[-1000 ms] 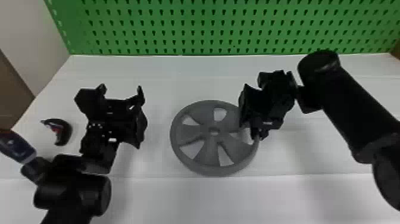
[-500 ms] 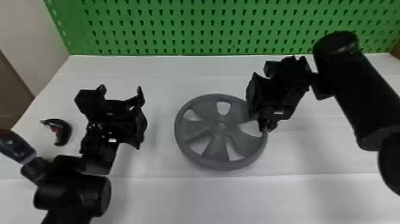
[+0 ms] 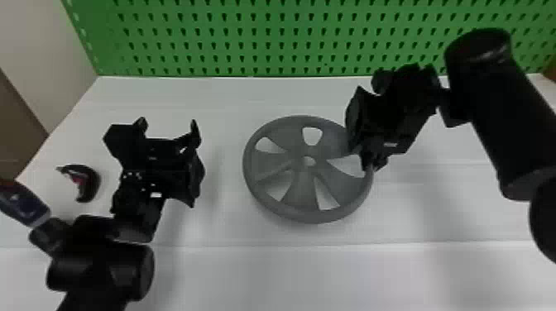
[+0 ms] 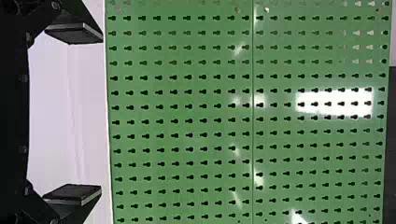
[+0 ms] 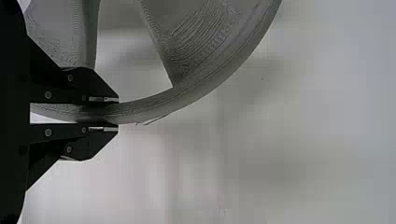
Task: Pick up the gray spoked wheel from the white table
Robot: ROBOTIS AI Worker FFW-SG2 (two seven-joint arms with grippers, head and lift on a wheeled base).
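1. Over the counter's middle, the wheel seems slightly raised, lying mainly left of the right pincer, which is clenched on its rim.
2. Being round, it offers no long axis; its unsupported side points toward the left pincer, released and well apart.
3. Behind the back edge stands the board; lifting straight up, right arm alone, should avoid it, though the one-sided grip may let the wheel tip.
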